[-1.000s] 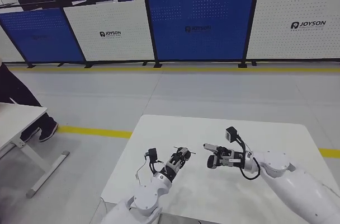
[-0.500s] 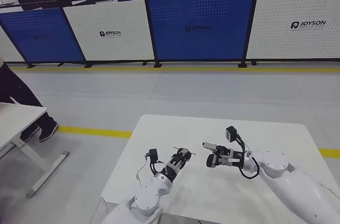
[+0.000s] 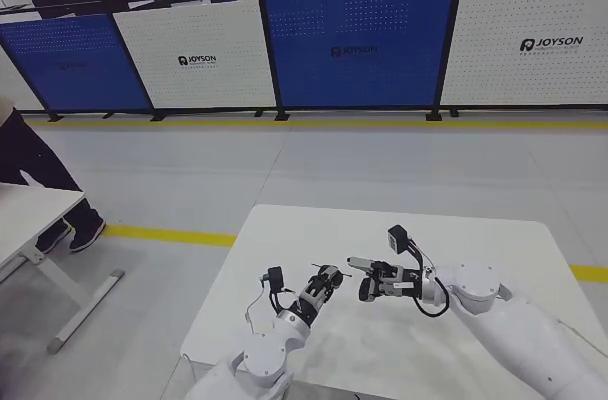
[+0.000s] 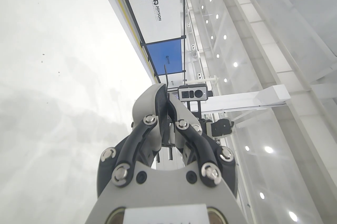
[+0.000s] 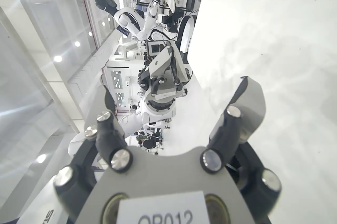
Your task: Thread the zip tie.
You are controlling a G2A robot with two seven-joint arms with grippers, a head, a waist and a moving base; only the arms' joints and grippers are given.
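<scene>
The left claw [image 3: 329,276] and the right claw [image 3: 360,279] hang tip to tip over the white bench [image 3: 464,240] in the lower middle of the top view, near each other but apart. The left claw is pressed together on the black zip tie [image 4: 166,75], pinching it near its middle so that a thin length stands free on each side of the claw. That grip seems meant to offer one free length to the other arm. I cannot tell which end of the tie it is.

The right claw is spread wide and carries nothing. Its gap faces the left claw squarely, which suits taking or guiding the free length. No loop shows, so threading looks not yet begun. The strip is slim and probably springy, so closing on it will need careful aim.
</scene>
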